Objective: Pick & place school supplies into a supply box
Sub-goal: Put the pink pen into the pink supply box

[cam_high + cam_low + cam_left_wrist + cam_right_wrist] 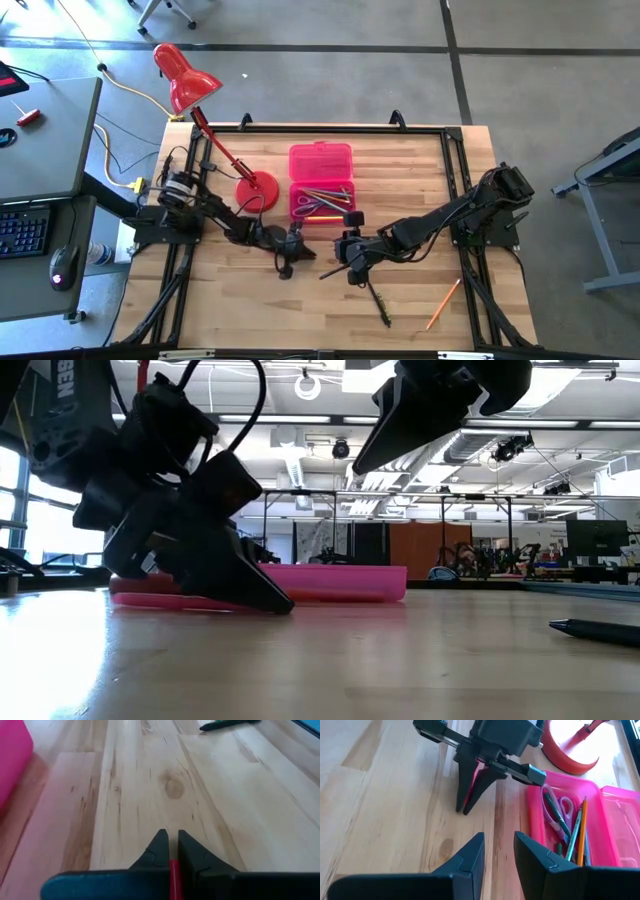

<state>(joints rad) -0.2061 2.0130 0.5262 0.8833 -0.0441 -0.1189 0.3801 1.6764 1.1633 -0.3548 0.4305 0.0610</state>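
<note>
Jaws first: my left gripper (468, 804) stands tip-down on the pale wooden table (420, 310), its two dark fingers pinched nearly together on a thin pink-red pencil (173, 879) that shows only as a red strip between them. My right gripper (496, 851) hangs well above the wood close by, its fingers a narrow gap apart and holding nothing.

My target, the translucent hot-pink rectangular plastic supply box (321, 184), lies open just beyond my left gripper, beside the round red base of a desk lamp (257, 189). Inside it already lie purple-handled scissors (563, 809), an orange pencil (581, 827) and a green pen (553, 810). Still out on the table are a dark pen (378, 303) and a second orange pencil (443, 304), both well apart from the box, on the right side.

Risks, as I judge them: so little of the pencil shows in my grip that it may pivot or slip when I lift. My two grippers sit near each other, so a careless swing could knock them together. Carried low, the pencil could catch the box wall and shove the case toward the lamp base.
</note>
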